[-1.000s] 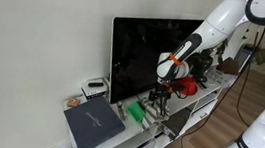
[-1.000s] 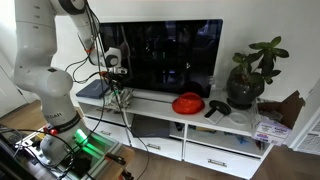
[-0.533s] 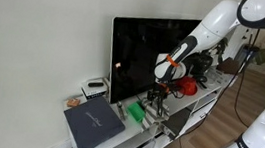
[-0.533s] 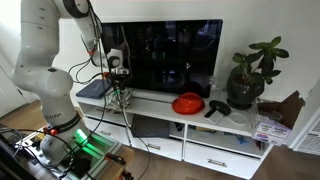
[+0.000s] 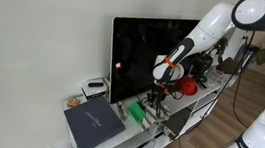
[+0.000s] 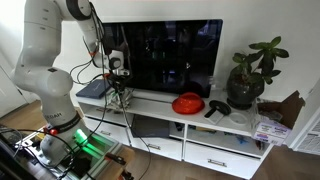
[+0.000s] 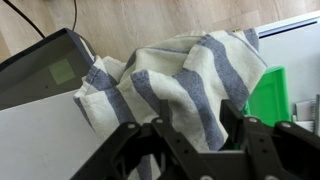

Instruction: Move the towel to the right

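The towel (image 7: 170,80) is white with grey-blue stripes and lies crumpled on the white TV stand (image 7: 40,135). In the wrist view it fills the middle of the picture. My gripper (image 7: 190,120) is open and hangs just over it, one finger on each side of a fold. In both exterior views the gripper (image 5: 159,91) (image 6: 120,93) points down in front of the TV's edge. The towel (image 5: 155,109) (image 6: 122,102) shows only as a small pale bundle under the fingers.
A large black TV (image 5: 151,48) (image 6: 165,55) stands right behind the gripper. A green object (image 7: 268,95) (image 5: 136,112) lies against the towel. A dark flat box (image 5: 93,126) (image 7: 45,65) lies beyond it. A red bowl (image 6: 187,103), a black controller (image 6: 218,107) and a potted plant (image 6: 245,78) stand further along the stand.
The arm's upper links have shifted slightly and the gripper has edged a little along the stand. The towel has not moved.
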Controlling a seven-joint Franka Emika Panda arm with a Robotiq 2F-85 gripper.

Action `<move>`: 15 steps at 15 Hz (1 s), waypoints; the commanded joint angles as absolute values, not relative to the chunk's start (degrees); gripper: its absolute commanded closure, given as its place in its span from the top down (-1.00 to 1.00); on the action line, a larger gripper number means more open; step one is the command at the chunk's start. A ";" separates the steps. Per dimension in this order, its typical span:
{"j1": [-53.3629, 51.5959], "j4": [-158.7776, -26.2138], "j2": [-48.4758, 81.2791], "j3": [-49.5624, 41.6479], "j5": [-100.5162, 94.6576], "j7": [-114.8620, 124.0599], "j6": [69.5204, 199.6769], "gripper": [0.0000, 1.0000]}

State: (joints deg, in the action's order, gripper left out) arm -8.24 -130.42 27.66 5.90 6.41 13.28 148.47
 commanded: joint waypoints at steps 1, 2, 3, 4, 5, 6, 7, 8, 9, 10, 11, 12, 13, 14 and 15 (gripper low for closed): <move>-8.92 -129.54 28.49 5.13 5.96 13.07 148.80 0.09; -8.83 -129.52 28.49 5.18 6.05 12.97 148.71 0.07; -8.79 -129.52 28.44 5.19 6.11 12.94 148.65 -0.09; -8.77 -129.53 28.35 5.22 6.14 12.91 148.56 -0.11; -8.81 -129.54 28.29 5.21 6.11 12.94 148.54 -0.28; -8.82 -129.53 28.19 5.26 6.13 12.93 148.41 -0.31; -8.85 -129.50 28.14 5.25 6.09 12.95 148.38 -0.37; -8.87 -129.45 28.14 5.25 6.09 12.96 148.36 -0.48; -8.85 -129.41 28.08 5.29 6.12 12.94 148.25 -0.53; -8.89 -129.42 27.99 5.27 6.09 12.98 148.27 -0.48; -8.92 -129.43 27.88 5.26 6.05 12.99 148.29 -0.47; -8.86 -129.51 27.68 5.31 6.13 12.94 148.35 -0.45; -8.86 -129.52 27.55 5.32 6.14 12.93 148.34 -0.44; -8.84 -129.62 27.27 5.34 6.17 12.92 148.34 -0.42; -8.86 -129.69 27.06 5.33 6.16 12.94 148.36 -0.44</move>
